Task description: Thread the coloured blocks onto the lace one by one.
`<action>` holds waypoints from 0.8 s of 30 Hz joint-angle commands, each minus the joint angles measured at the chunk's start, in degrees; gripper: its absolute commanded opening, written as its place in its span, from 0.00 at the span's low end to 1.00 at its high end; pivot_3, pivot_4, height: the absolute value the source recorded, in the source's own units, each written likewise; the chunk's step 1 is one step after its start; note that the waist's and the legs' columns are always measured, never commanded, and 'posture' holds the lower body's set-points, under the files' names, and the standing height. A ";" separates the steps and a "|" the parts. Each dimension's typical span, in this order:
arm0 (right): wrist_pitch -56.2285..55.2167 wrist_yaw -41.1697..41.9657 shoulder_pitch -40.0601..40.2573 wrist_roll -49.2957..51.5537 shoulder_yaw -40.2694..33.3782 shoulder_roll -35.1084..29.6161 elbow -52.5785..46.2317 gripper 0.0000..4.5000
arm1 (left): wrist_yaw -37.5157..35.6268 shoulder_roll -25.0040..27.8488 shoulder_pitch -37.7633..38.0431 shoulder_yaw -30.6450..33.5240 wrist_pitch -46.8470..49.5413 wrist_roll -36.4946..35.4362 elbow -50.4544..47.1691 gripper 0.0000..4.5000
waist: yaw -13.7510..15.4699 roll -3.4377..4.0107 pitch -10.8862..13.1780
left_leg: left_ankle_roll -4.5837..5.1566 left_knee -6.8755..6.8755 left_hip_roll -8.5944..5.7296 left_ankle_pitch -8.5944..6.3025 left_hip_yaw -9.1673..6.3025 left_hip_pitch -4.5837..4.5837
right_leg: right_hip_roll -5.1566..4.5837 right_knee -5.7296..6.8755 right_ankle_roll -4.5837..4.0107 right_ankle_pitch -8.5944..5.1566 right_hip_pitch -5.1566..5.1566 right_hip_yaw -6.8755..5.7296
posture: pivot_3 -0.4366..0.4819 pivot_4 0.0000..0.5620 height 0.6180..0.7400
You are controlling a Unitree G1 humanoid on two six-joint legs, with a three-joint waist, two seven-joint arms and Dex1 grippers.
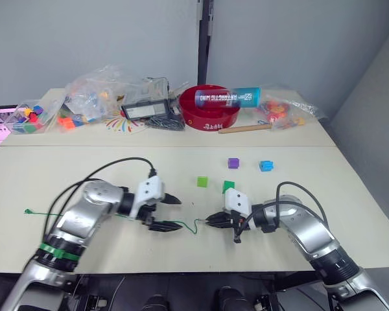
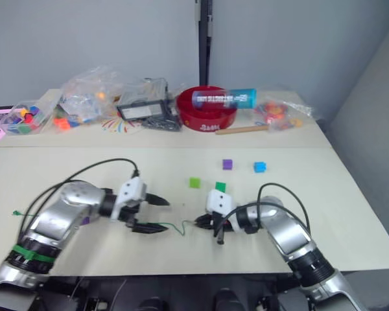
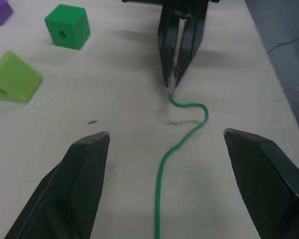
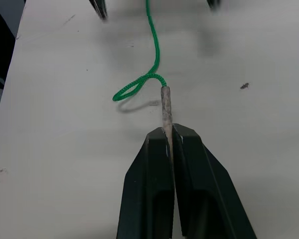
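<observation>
Right hand [image 4: 170, 137] pinches lace [image 4: 154, 55]; bottle [image 1: 227, 98] lettering unreadable.

My right hand [image 4: 169, 137] is hiding the rear of the lace [image 4: 154, 55] tip; the lace's far end is running under my left arm.

Two pale tables [image 1: 181, 155] against grey walls [image 1: 84, 39]
</observation>
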 commanded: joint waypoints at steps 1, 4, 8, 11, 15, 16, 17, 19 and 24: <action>0.68 -0.47 -0.69 -0.84 0.02 -0.35 -1.46 0.00 | 3.41 -2.64 -1.95 -1.57 0.73 1.61 -0.75 0.85 | 0.11 0.00 0.00 | 0.00 0.01 -0.01 0.00 0.00 0.00 | -0.01 -0.01 0.00 0.00 0.02 0.00 | 0.48 0.27 0.92; 0.84 -0.69 -0.30 -1.13 0.10 -0.70 -1.97 0.00 | 5.36 -4.16 -1.77 -2.33 3.45 1.92 -2.27 0.85 | 0.07 0.00 0.00 | 0.00 0.01 -0.02 0.00 0.00 -0.01 | -0.01 -0.02 0.01 0.01 0.02 0.00 | 0.48 0.27 0.92; 1.22 -0.90 -0.03 -1.25 -0.15 -0.79 -2.50 0.00 | 6.39 -5.39 -1.25 -2.93 6.54 0.93 -4.46 0.85 | 0.06 0.00 0.00 | 0.00 0.01 -0.02 0.00 -0.01 0.00 | -0.01 -0.01 0.01 0.01 0.02 0.01 | 0.48 0.27 0.92; 1.31 -1.24 -0.21 -1.29 -0.13 -0.54 -2.50 0.00 | 6.26 -5.59 -1.26 -3.98 7.60 1.33 -5.04 0.85 | 0.11 0.00 0.00 | 0.00 0.01 -0.03 0.00 -0.01 -0.01 | -0.03 -0.02 0.03 0.01 0.03 0.01 | 0.48 0.27 0.92; 1.33 -1.46 -0.32 -1.29 -0.09 -0.47 -2.53 0.00 | 6.21 -5.82 -1.34 -4.70 8.34 1.45 -5.20 0.80 | 0.07 0.00 0.00 | 0.00 0.01 -0.03 0.00 -0.01 0.00 | -0.02 -0.02 0.03 0.02 0.03 0.01 | 0.48 0.27 0.92; 1.30 -1.53 -0.35 -1.30 -0.07 -0.44 -2.51 0.00 | 6.25 -5.84 -1.43 -5.00 8.37 1.65 -5.01 0.73 | 0.08 0.00 0.00 | 0.00 0.01 -0.03 0.00 -0.01 0.00 | -0.02 -0.02 0.02 0.02 0.03 0.01 | 0.48 0.27 0.92; 1.27 -1.63 -0.36 -1.28 -0.08 -0.41 -2.51 0.00 | 6.29 -5.90 -1.39 -5.26 8.26 1.82 -4.67 0.68 | 0.09 0.00 0.00 | 0.00 0.01 -0.03 0.00 -0.01 0.00 | -0.03 -0.02 0.03 0.02 0.03 0.01 | 0.48 0.27 0.92; 1.26 -1.79 -0.37 -1.23 -0.10 -0.36 -2.55 0.00 | 6.54 -6.10 -1.37 -5.39 8.01 1.96 -4.09 0.53 | 0.12 0.00 0.00 | 0.00 0.01 -0.03 0.00 -0.01 0.00 | -0.03 -0.02 0.03 0.02 0.03 0.01 | 0.48 0.27 0.92; 1.23 -1.89 -0.22 -1.15 -0.21 -0.45 -2.85 0.00 | 6.90 -6.64 -1.58 -5.47 8.23 1.83 -3.79 0.16 | 0.10 0.00 0.00 | 0.00 0.02 -0.03 0.00 -0.01 0.00 | -0.03 -0.02 0.03 0.02 0.03 0.01 | 0.48 0.27 0.92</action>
